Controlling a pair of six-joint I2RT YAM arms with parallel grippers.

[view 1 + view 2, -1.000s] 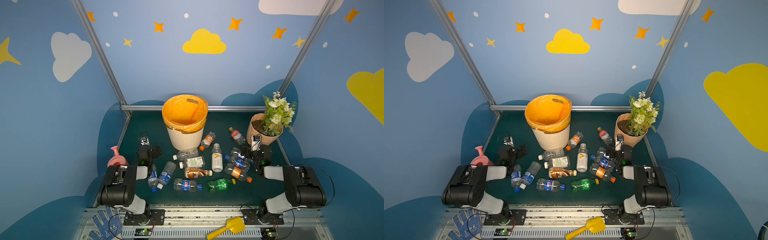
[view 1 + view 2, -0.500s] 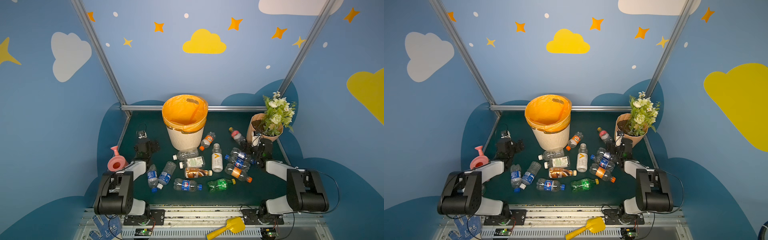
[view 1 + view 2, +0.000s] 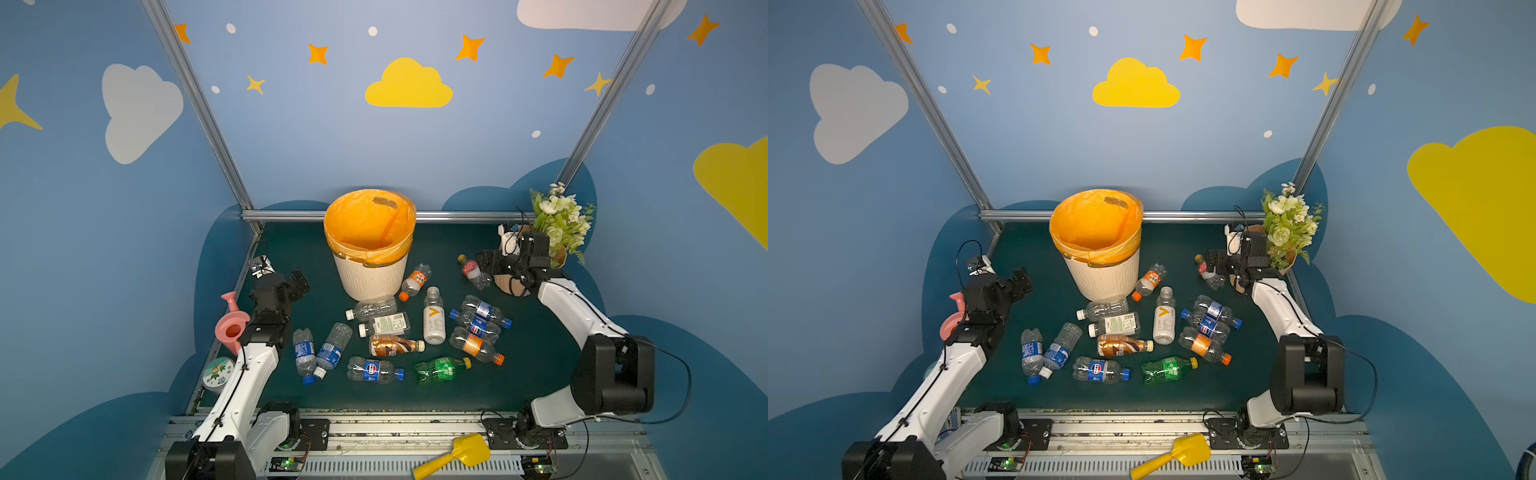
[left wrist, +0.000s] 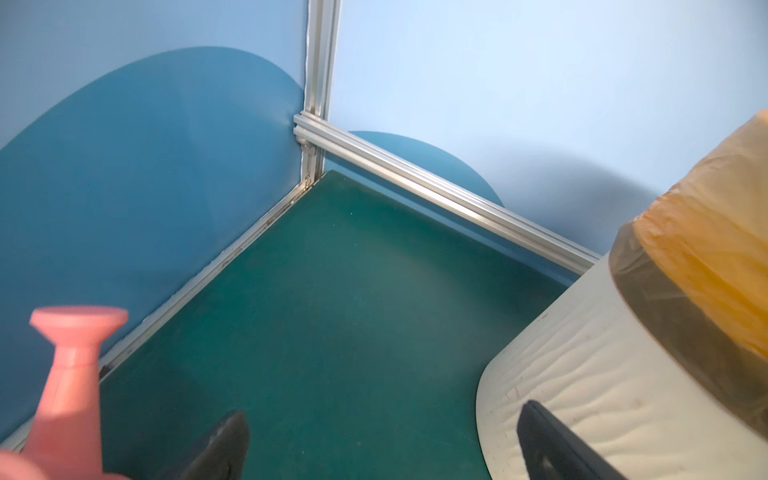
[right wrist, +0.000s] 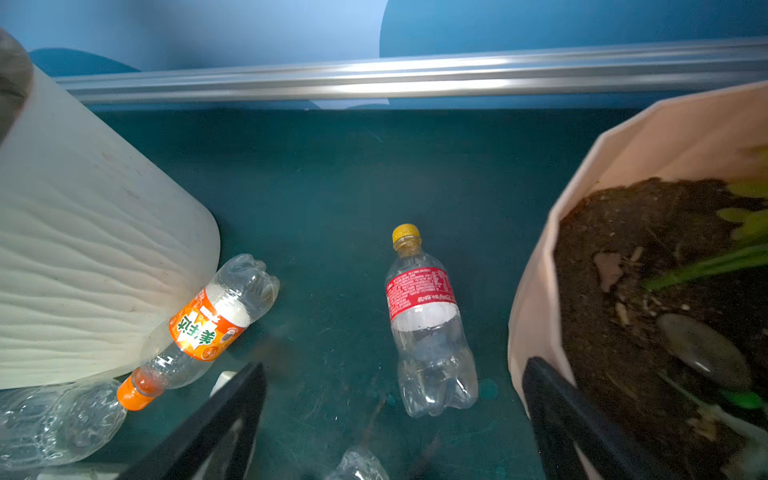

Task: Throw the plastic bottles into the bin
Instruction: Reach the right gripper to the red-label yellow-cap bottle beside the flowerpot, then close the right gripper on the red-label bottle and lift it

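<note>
red-label bottle (image 5: 430,332) by worktop's (image 3: 536,374) far right corner (bin (image 3: 370,280) looks empty): right tool (image 5: 395,365) spread, aimed at it, next lower and pinch; left tool (image 4: 382,411) spread.

Right pincer (image 5: 394,363): soda bottle (image 5: 428,328) on tabletop (image 5: 332,187) just ahead; flower pot (image 5: 540,270) right; bin (image 5: 83,270) left, juice bottle (image 5: 216,320) against it.
Left pincer (image 4: 382,411): bin right; watering can (image 4: 70,374) left.

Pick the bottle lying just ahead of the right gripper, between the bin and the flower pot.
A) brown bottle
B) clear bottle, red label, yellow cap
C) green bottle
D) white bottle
B: the red-labelled bottle lies on its side ahead of the open right gripper, with the bin and flower pot either side.
</note>
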